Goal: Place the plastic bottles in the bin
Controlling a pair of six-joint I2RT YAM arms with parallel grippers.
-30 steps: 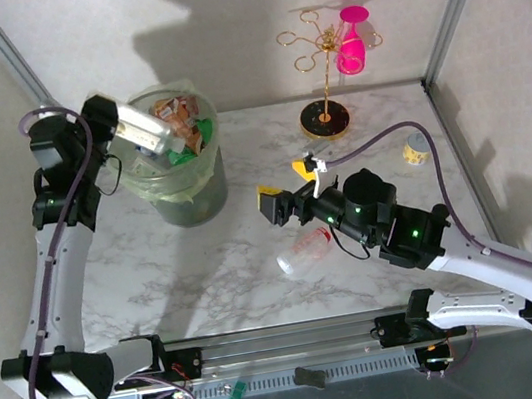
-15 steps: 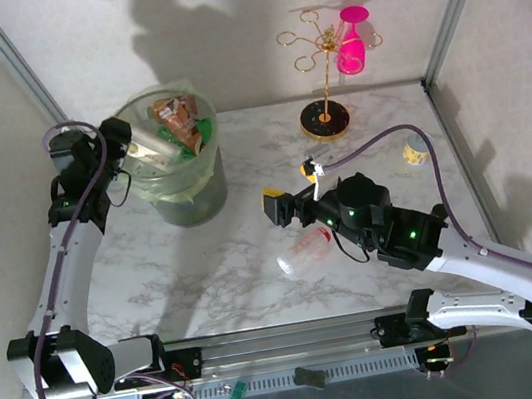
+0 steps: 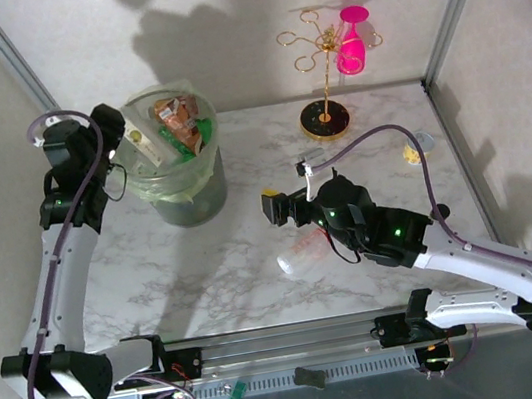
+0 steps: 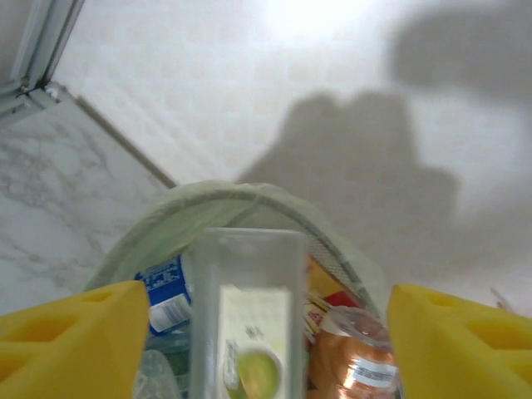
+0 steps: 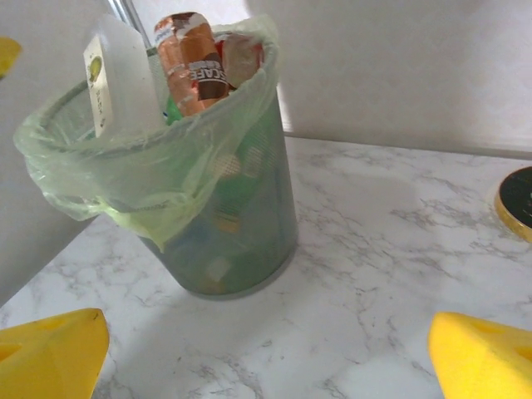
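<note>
Release over the bin [image 3: 192, 203]: jaws of the left gripper [image 4: 266, 341] have spread, leaving the clear bottle [image 4: 248, 316] standing loose inside, far left.
Second bottle [image 3: 303, 252] lies on the bench [image 3: 197, 276] near the right gripper [image 3: 289, 186], whose jaws are wide and empty; the bin looks crowded to its rim, and the gold stand [image 3: 320, 74] is well apart.

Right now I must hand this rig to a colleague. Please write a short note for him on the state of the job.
Left tool: open over the bin, its fingers clear of the square bottle that stands inside.
Right tool: open, holding nothing, above the table.
Done: the square bottle and a brown-labelled bottle are in the bin.
Left: one clear bottle lies on its side on the table near the right tool; it likely goes in next.
</note>
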